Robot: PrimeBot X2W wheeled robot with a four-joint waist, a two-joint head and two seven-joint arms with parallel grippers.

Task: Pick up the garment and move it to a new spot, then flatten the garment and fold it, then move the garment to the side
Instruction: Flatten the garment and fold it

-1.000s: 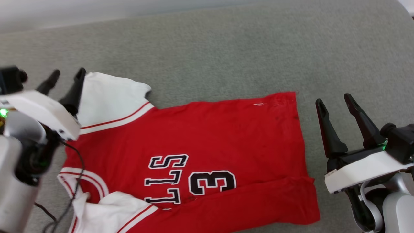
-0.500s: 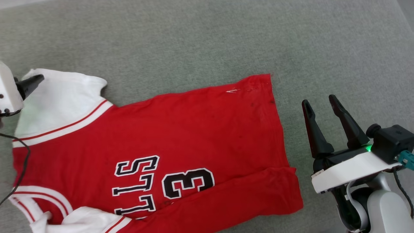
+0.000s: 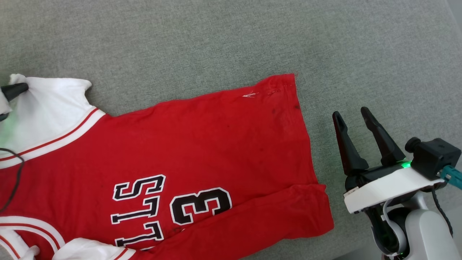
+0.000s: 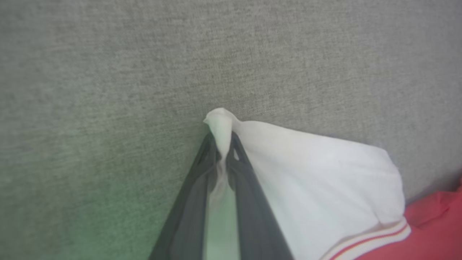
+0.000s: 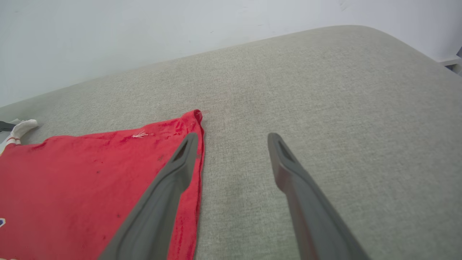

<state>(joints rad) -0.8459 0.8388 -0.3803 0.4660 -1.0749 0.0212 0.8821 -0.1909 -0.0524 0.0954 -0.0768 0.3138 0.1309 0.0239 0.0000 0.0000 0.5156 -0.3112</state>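
Note:
The garment [image 3: 216, 144], a red jersey with white sleeves and black lettering, lies mostly spread on the grey cushion, its near edge folded over. My left gripper [image 3: 22, 87] is at the far left edge of the head view. In the left wrist view it [image 4: 223, 144] is shut on the tip of the far white sleeve [image 4: 317, 180], which is pulled to a point. My right gripper [image 3: 352, 115] stands open just right of the hem. In the right wrist view its left finger [image 5: 173, 173] overlaps the red hem edge [image 5: 90, 169], with nothing between the fingers.
The grey fabric surface [image 3: 216, 43] extends far beyond the garment. A pale wall [image 5: 144, 29] rises behind it, and its rounded right edge [image 5: 415, 47] drops away. A thin black cable [image 3: 14, 180] hangs over the shirt at the left.
The head camera has shifted, sliding the whole picture. My left gripper, open beside the white sleeve a second ago, is now shut on its tip. The right gripper stays open by the hem.

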